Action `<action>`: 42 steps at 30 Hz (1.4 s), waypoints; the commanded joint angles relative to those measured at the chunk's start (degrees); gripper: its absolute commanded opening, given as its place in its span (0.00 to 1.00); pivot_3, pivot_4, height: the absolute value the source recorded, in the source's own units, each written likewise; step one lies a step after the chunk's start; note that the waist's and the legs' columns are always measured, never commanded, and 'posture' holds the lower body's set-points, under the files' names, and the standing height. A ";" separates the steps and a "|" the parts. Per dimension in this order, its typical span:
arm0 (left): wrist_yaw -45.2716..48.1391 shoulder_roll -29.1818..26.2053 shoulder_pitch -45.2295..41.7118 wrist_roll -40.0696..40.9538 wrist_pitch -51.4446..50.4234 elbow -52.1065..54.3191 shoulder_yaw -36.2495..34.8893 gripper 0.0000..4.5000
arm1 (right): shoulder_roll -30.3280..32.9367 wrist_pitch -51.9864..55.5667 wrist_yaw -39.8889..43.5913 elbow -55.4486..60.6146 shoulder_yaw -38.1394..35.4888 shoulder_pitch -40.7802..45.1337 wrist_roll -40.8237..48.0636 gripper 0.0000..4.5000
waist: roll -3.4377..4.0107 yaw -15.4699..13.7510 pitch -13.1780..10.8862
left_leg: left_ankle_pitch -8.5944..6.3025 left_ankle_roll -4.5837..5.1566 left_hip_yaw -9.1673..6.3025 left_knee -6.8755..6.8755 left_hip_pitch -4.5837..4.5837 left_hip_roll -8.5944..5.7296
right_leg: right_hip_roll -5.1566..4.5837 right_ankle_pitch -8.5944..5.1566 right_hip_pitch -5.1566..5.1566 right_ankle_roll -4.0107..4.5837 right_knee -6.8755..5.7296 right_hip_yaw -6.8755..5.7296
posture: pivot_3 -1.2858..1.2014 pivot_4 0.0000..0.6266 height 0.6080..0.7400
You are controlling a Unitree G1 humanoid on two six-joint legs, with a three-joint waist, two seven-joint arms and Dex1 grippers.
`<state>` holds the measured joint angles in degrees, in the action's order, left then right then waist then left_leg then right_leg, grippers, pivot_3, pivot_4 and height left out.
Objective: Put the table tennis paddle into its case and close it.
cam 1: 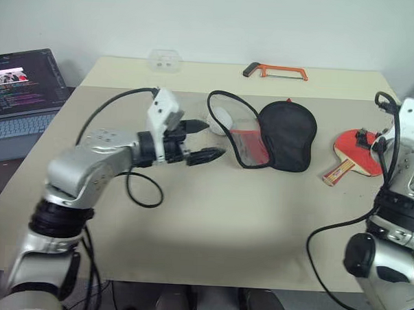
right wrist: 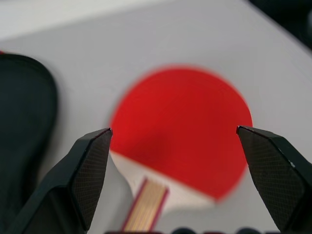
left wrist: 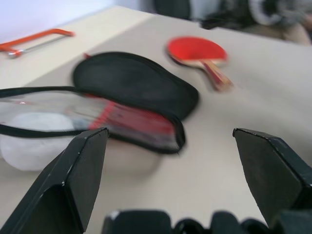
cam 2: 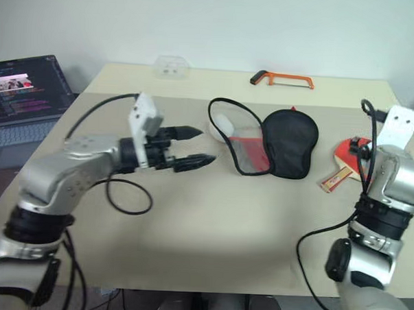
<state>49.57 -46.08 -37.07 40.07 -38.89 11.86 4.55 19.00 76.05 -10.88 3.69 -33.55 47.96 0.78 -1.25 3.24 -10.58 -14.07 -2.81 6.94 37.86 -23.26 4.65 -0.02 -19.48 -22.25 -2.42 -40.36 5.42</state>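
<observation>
- Here, the round red rubber-faced table tennis paddle [cam 1: 355,151] with its pale wooden handle lies flat on the beige desk [cam 1: 211,217], near the desk's right edge.
- The paddle-shaped black fabric case [cam 1: 280,134] lies unzipped at mid-desk, left of the paddle and apart from it, its red lining and looping black zip edge showing, a pale plush charm [cam 1: 219,118] at its left.
- The left gripper [cam 1: 201,141] hovers left of the case, fingers [left wrist: 80,170] spread wide, holding nothing.
- The right gripper [right wrist: 175,161] hangs above the paddle, fingers [right wrist: 90,168] wide apart, empty.
- An orange hacksaw [cam 1: 276,71] lies at the far edge.
</observation>
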 commanded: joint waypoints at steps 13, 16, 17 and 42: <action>1.40 0.44 9.02 -17.40 8.72 -0.69 3.84 0.99 | -12.32 -2.26 -9.53 -3.32 -8.05 4.33 0.57 1.00 | 0.02 0.58 0.02 | -0.01 0.02 -0.08 -0.02 -0.21 0.02 | 0.03 0.00 -0.18 0.01 0.00 0.05 | 0.52 0.24 1.00; 1.42 1.90 10.76 -17.53 8.27 0.89 3.28 0.99 | -13.77 -3.38 -11.37 -5.45 -9.12 4.71 0.92 1.00 | 0.02 0.60 0.02 | -0.01 0.03 -0.11 0.01 -0.31 0.01 | 0.02 0.00 -0.27 0.01 -0.03 0.05 | 0.52 0.24 1.00; 1.39 2.25 10.92 -17.58 8.11 1.22 3.07 0.99 | -13.98 -4.02 -11.79 -6.12 -9.15 4.73 1.03 1.00 | 0.02 0.60 0.02 | -0.01 0.03 -0.11 0.01 -0.35 0.01 | 0.02 0.00 -0.32 0.01 -0.05 0.05 | 0.52 0.24 1.00; 3.12 4.77 9.98 -6.09 3.40 5.12 -7.27 1.00 | -12.30 -19.64 -21.66 -21.67 -6.90 3.29 3.92 0.24 | -0.85 1.75 0.62 | 0.04 0.10 -0.15 0.14 -0.61 -0.01 | 0.01 0.00 -0.72 0.01 -0.49 0.06 | 0.52 0.24 1.00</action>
<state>52.41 -41.22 -26.76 33.46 -35.71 15.24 -2.02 5.85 56.22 -31.66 -18.78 -40.80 52.30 4.20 -2.10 4.99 -9.97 -14.03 -2.71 6.79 38.00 -23.87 4.64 0.00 -19.48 -22.97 -2.41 -40.85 5.48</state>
